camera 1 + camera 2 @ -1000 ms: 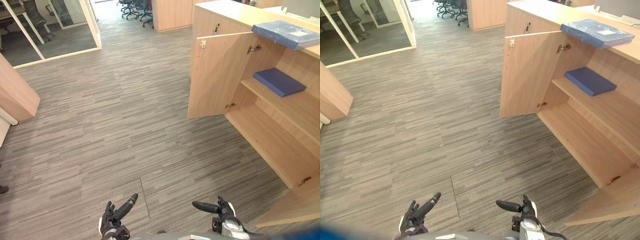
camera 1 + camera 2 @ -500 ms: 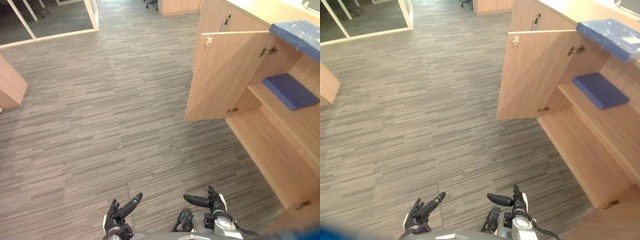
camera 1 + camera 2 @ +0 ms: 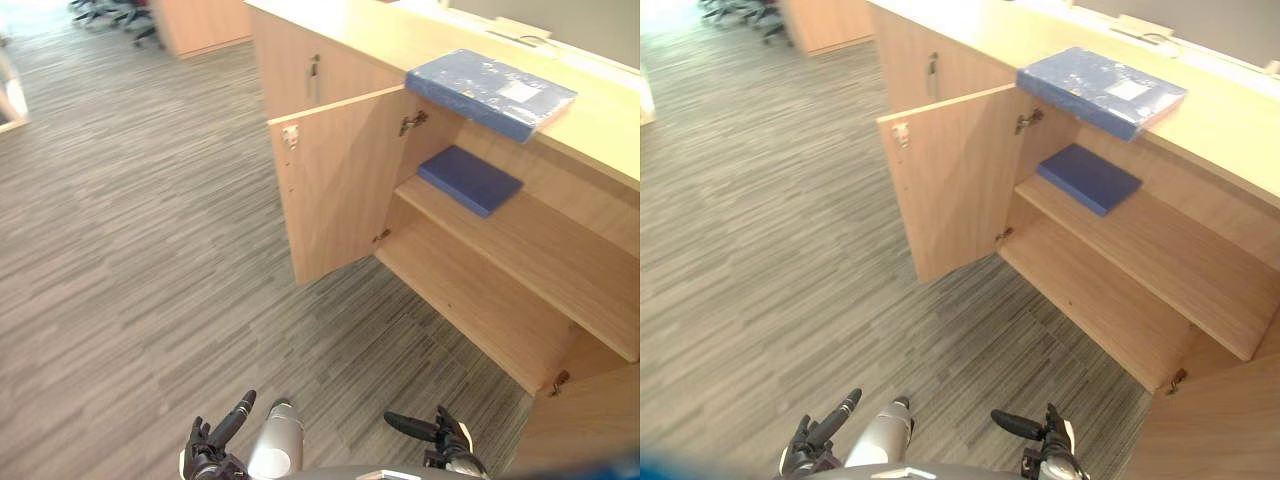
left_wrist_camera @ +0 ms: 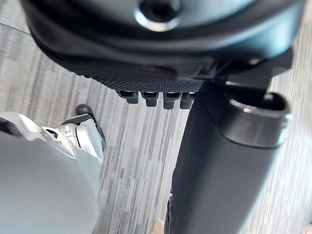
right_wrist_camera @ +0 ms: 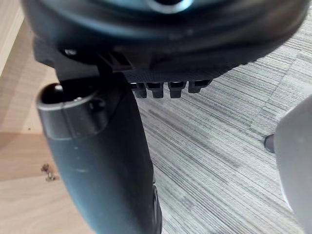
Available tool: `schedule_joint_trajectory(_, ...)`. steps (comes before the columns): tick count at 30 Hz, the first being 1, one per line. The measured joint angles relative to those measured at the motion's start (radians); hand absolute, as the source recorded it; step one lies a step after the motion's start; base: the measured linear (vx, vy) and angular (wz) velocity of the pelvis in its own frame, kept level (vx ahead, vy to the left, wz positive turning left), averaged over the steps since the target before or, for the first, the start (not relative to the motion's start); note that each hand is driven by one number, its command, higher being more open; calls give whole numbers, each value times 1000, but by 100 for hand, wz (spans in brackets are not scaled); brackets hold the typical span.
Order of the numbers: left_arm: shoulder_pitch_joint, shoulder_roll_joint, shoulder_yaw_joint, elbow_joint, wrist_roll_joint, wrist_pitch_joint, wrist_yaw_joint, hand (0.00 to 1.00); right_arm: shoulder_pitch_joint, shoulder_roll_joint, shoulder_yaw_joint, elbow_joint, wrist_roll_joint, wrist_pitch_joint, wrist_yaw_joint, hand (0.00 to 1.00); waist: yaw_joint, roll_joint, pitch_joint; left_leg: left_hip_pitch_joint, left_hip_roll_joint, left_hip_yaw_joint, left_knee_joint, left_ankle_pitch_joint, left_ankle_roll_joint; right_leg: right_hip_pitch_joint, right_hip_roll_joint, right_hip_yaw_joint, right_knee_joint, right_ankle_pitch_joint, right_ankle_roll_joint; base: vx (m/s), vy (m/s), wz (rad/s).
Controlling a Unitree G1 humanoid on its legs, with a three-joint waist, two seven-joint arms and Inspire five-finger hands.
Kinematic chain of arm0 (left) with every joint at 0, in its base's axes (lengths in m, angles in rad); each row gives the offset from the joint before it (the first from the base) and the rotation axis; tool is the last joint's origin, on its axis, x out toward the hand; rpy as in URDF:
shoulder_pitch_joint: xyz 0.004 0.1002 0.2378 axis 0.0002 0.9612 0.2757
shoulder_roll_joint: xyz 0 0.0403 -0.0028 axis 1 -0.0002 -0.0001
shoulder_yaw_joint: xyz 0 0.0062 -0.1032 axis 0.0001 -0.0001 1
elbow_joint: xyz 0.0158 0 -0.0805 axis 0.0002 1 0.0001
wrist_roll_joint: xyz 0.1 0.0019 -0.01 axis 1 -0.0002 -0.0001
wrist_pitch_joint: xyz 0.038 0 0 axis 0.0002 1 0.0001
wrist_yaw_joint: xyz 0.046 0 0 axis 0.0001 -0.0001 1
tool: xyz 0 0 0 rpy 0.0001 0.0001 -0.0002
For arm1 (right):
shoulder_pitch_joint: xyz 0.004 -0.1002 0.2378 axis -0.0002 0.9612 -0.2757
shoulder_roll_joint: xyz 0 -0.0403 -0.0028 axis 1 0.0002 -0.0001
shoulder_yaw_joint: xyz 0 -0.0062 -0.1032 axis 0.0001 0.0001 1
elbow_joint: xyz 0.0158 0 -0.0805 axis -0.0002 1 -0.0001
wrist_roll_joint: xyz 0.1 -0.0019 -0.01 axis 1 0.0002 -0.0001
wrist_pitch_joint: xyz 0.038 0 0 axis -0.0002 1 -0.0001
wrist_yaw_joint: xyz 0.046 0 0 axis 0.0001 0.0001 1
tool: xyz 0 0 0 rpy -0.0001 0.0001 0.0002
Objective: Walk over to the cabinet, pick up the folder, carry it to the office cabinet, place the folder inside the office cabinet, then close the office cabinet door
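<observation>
The blue folder (image 3: 490,92) lies flat on top of the office cabinet (image 3: 600,135), at the top's front edge. A darker blue folder (image 3: 470,180) lies on the cabinet's upper shelf just below. The cabinet's door (image 3: 335,190) stands open. Well short of the cabinet, over grey carpet (image 3: 130,250), the left hand (image 3: 207,460) and right hand (image 3: 448,448) hang with fingers loosely straight — both empty.

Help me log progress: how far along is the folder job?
So far: the robot is still turning towards the cabinet, whose door stands open. In hand: nothing; the left hand and right hand hang open and empty. Left: lifting the blue folder off the cabinet top, shelving it inside, where a darker folder lies, and closing the door.
</observation>
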Motion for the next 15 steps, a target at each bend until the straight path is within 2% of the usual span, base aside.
schedule_joint_trajectory(1, -21, 4, 26, 5, 0, -1, 13, 100, 6, 18, -1, 5, 0, 4, -3, 100, 0, -41, -16, 4, -31, 54, 14, -28, 38, -29, -57, 19, 50, -9, 18, 426, 366, -83)
schedule_joint_trajectory(2, -22, 4, 39, 5, 1, -1, 21, 100, 10, 43, 0, 4, -1, 2, 1, 100, 7, -66, -31, 30, -41, 113, 14, -48, 63, -73, -102, 33, 139, -6, 29, 400, 337, -104)
schedule_joint_trajectory(3, -18, 4, 41, 5, 2, 1, 23, 100, 10, 52, -1, 4, -2, 2, 2, 100, 14, -72, -32, 56, -43, 152, 9, -57, 75, -103, -127, 42, 212, -6, 30, 372, 340, -143)
schedule_joint_trajectory(4, -13, 2, 46, 5, 2, 1, 27, 100, 9, 50, 1, -14, -4, 3, 18, 100, 28, -82, -29, 113, -55, 226, -4, -68, 93, -181, -182, 52, 399, 1, 31, 302, 341, -152)
schedule_joint_trajectory(5, -16, 2, 47, 10, 21, 1, 33, 100, -10, 46, 1, -5, -5, -3, 24, 100, 28, -78, -26, 166, -64, 286, -21, -80, 115, -262, -246, 28, 583, 27, -14, 285, 389, -136)
schedule_joint_trajectory(6, -20, 3, 45, 12, 34, 1, 34, 100, -24, 46, 1, 3, -5, -3, 24, 100, 26, -70, -22, 187, -67, 306, -23, -85, 124, -288, -272, -8, 645, 32, -39, 173, 304, -87)
schedule_joint_trajectory(7, -27, 4, 41, 11, 48, 0, 35, 100, -47, 41, 1, 15, -8, -7, 22, 100, 16, -55, -15, 211, -65, 326, -27, -94, 139, -313, -309, -95, 697, 36, -75, 107, 257, -58)
schedule_joint_trajectory(8, -38, 7, 41, 12, 53, -1, 36, 100, -69, 40, 9, 34, -8, -13, 20, 100, 4, -41, -13, 240, -58, 350, -52, -113, 167, -339, -338, -208, 702, 44, -97, 82, 198, -77)
schedule_joint_trajectory(10, -48, 8, 48, 13, 53, -4, 51, 100, -93, 45, 46, 40, -13, -18, 21, 100, 5, -33, -8, 263, -33, 416, -80, -131, 183, -409, -317, -270, 646, 39, -87, 75, 120, -111)
schedule_joint_trajectory(11, -39, 7, 49, 16, 55, -4, 59, 100, -106, 45, 60, 36, -15, -22, 21, 100, 1, -16, 0, 279, 3, 479, -93, -145, 176, -460, -272, -288, 564, 33, -67, 71, 15, -125)
schedule_joint_trajectory(13, -37, 6, 49, 27, 63, -3, 66, 100, -115, 42, 76, 34, -14, -32, 22, 100, -7, -1, 10, 311, 46, 526, -122, -155, 164, -484, -211, -304, 433, 48, -40, 148, -71, -119)
schedule_joint_trajectory(14, -43, 8, 47, 38, 73, -3, 65, 100, -125, 47, 79, 34, -14, -40, 30, 100, -17, 7, 13, 327, 82, 547, -142, -164, 149, -501, -154, -292, 326, 79, -22, 220, -150, -86)
schedule_joint_trajectory(15, -47, 9, 43, 46, 81, -3, 64, 100, -130, 49, 81, 34, -14, -42, 34, 100, -27, 8, 15, 337, 95, 548, -153, -169, 141, -505, -127, -276, 282, 127, -23, 306, -211, -57)
